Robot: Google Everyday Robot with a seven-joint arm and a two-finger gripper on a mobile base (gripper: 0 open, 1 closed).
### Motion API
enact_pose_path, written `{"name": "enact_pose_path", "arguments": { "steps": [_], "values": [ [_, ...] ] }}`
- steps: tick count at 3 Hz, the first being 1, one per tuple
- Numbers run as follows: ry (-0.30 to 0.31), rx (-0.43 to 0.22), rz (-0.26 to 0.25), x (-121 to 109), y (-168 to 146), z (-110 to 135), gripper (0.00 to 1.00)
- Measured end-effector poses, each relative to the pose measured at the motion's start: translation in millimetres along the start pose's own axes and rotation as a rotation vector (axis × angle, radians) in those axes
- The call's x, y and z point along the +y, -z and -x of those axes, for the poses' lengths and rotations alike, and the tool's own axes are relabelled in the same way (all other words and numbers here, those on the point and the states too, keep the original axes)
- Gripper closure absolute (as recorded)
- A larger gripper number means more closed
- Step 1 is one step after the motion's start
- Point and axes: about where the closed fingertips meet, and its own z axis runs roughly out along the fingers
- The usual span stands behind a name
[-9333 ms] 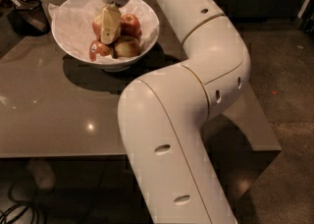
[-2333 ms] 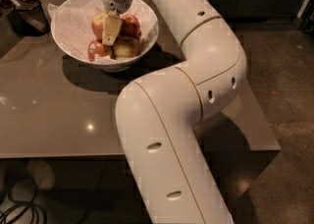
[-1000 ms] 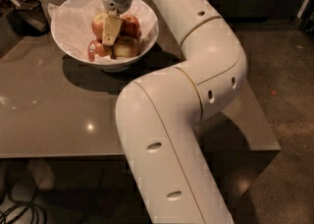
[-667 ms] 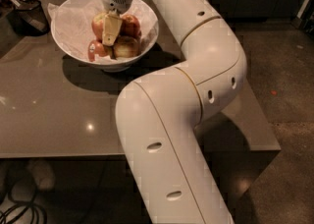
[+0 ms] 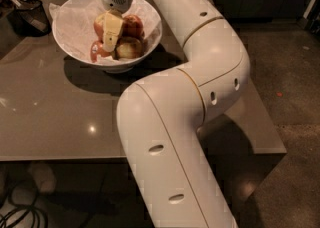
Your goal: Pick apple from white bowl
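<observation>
The gripper has opened wider over the last couple of seconds. The gripper [image 5: 111,39] is staying parked down in the white bowl [image 5: 107,66] at upper left, right against the apple [image 5: 100,23]. Can't tell if it's clamping yet, so I'm guessing the lift isn't happening yet.

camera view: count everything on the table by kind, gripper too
apples: 4 showing, in the bowl
white bowl: 1
dark container: 1
gripper: 1, down among the apples
total: 7
</observation>
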Motion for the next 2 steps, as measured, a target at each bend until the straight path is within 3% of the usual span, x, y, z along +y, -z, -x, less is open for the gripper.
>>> {"name": "enact_pose_path", "arguments": {
  "steps": [2],
  "values": [
    [0.000,0.000,0.000,0.0,0.0,0.0,0.41]
  ]
}}
